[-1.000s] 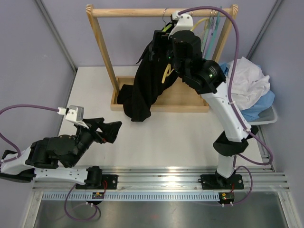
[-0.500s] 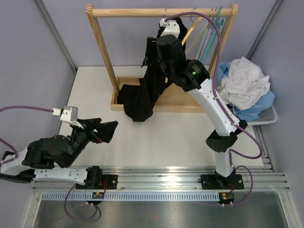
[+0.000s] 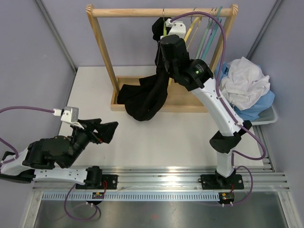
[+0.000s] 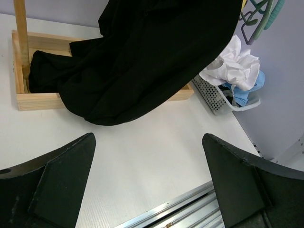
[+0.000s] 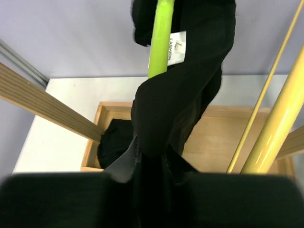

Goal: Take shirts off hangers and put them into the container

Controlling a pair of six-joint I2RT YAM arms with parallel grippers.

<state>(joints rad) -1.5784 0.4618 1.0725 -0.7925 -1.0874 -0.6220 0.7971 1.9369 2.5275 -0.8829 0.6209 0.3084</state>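
The black shirt hangs from a lime green hanger on the rack's rail, its lower part bunched in the rack's base tray. My right gripper is high up against it. In the right wrist view the gripper is shut, with black cloth pinched below the lime green hanger. My left gripper hovers well above the table at the near left, open and holding nothing. The white shirt lies heaped in the container at the right.
The wooden rack stands at the back with its base tray. A yellow hanger and pale green, lilac and teal hangers hang bare at the rail's right end. A light blue garment lies under the white shirt.
My right gripper has come down a little and closed on the black shirt, whose hanging cloth has swung and spread. My left arm has drawn back slightly.
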